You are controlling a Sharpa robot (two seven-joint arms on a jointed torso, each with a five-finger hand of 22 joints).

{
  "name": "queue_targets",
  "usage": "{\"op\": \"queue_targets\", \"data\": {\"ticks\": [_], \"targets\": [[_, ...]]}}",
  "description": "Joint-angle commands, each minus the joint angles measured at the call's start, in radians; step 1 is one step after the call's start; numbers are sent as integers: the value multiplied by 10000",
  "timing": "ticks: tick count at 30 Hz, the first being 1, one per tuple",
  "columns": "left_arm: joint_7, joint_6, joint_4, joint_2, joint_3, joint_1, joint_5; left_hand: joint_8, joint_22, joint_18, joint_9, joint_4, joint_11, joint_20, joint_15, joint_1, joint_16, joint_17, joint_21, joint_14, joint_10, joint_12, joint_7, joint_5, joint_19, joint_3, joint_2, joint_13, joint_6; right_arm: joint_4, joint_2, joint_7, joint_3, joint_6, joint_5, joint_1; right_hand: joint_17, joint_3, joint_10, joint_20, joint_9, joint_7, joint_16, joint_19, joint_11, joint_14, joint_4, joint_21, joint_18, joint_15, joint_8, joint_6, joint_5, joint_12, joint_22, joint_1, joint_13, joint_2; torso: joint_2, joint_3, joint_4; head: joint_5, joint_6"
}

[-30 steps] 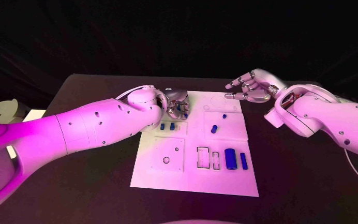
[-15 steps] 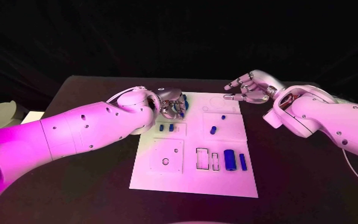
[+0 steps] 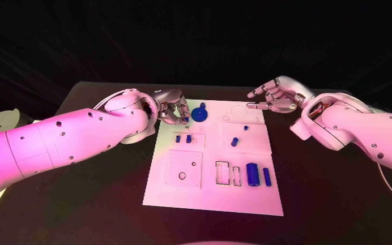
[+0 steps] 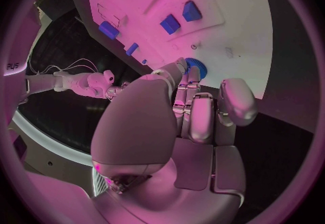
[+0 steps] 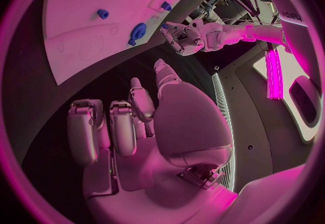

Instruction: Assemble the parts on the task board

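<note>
A white rectangular task board lies in the middle of the black counter, with small blue parts spread over it. At the board's far left corner the left hand sits just beside a round blue toothed disc; in the left wrist view that hand has its silver fingers curled in, with the fingertips right at the disc, though whether they pinch it or only touch it cannot be told. The right wrist view shows the same disc lying on the board close to the left hand. Nearer the robot, two small blue blocks sit side by side in a square recess on the board's left part. A short blue peg lies near the board's middle, and a tiny blue stud stands just beyond it. Two blue bars, one thick and one thin, lie beside each other at the board's right edge, next to two narrow rectangular slots. The right hand hovers above the counter past the board's far right corner, holding nothing, its fingers apart and loosely bent.
</note>
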Motion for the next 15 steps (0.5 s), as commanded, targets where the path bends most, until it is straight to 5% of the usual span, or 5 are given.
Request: {"op": "queue_targets", "data": {"ticks": [1, 15], "targets": [[-191, 278, 21, -46, 4, 12, 368, -52, 10, -158, -6, 5, 20, -27, 11, -87, 64, -20, 53, 363, 82, -37, 12, 44, 142, 53, 4, 2, 61, 19, -2, 36, 0, 76, -26, -7, 1943, -47, -39, 1, 16, 3, -44, 362, -9, 877, -29, -59, 85, -21, -18, 18, 34, -3, 1349, 8, 7, 127, 8, -7, -7, 15, 2], [-302, 483, -276, 89, -58, -74, 354, -76, 1, -151, -15, 20, 6, -25, 4, -182, 71, -37, 35, 357, 125, -85, -17, 37, 130, 76, -8, 6, 94, 10, 18, 30, 0, 81, -26, -7, 1943, -47, -39, 1, 16, 3, -44, 362, -9, 877, -29, -59, 85, -21, -18, 18, 34, -3, 1349, 8, 7, 127, 7, -4, -11, 47, -20]]}}
